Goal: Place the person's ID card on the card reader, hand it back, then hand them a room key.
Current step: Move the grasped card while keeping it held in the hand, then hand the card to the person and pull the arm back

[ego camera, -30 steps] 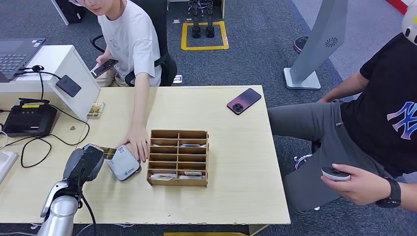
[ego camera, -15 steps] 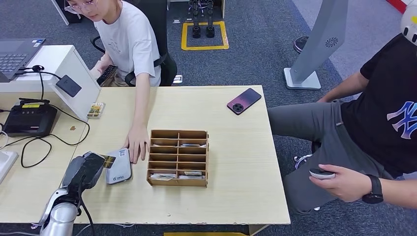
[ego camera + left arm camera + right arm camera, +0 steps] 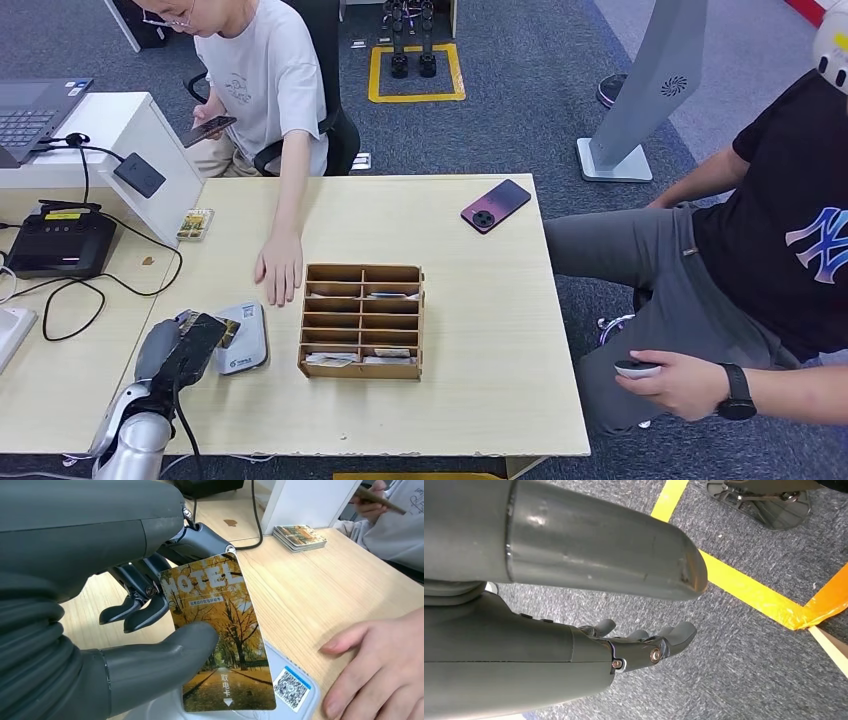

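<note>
Since a second ago your left hand, still pinching the autumn-tree HOTEL card, has come down beside the white card reader while the person's hand stayed on the table, so judge the handover next; your right hand hangs empty.

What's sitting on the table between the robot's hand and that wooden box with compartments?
In the head view, the white card reader lies between the left hand and the wooden organizer.
</note>
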Robot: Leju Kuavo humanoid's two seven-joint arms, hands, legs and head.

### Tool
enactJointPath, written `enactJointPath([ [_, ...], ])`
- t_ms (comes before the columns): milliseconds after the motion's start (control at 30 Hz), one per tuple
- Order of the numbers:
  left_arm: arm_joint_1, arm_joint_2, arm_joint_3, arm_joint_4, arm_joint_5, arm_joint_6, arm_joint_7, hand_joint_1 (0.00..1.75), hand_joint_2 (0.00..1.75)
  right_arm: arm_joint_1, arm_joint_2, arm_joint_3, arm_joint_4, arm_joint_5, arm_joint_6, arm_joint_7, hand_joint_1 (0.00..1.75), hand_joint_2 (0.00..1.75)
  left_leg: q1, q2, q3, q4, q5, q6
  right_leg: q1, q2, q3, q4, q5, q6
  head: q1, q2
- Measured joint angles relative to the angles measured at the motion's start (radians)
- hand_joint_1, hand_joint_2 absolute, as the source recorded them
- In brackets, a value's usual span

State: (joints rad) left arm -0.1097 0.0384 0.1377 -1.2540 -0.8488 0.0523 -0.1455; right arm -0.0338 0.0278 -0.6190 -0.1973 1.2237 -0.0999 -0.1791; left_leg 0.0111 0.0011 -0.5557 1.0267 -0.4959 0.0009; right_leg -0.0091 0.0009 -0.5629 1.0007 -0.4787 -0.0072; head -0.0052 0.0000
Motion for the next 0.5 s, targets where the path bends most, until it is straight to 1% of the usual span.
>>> enactJointPath([
  [333,-0.042,-0.033,0.006,0.112,-0.172,0.074,0.033,1.75,1.75,-0.001,0.001,-0.023,-0.001,0.033,0.003,0.000,0.00,0.00,0.000,-0.001,0.001,0.000,0.000,0.000,0.000,-0.002,0.003,0.000,0.000,0.000,0.000,0.000],
  [500,-0.058,-0.046,0.014,0.159,-0.297,0.139,0.081,1.75,1.75,-0.002,0.005,-0.027,-0.002,0.050,-0.002,-0.011,0.00,0.00,0.000,-0.001,0.003,0.000,0.000,0.000,0.000,-0.003,0.005,0.000,0.000,0.000,0.000,0.000],
])
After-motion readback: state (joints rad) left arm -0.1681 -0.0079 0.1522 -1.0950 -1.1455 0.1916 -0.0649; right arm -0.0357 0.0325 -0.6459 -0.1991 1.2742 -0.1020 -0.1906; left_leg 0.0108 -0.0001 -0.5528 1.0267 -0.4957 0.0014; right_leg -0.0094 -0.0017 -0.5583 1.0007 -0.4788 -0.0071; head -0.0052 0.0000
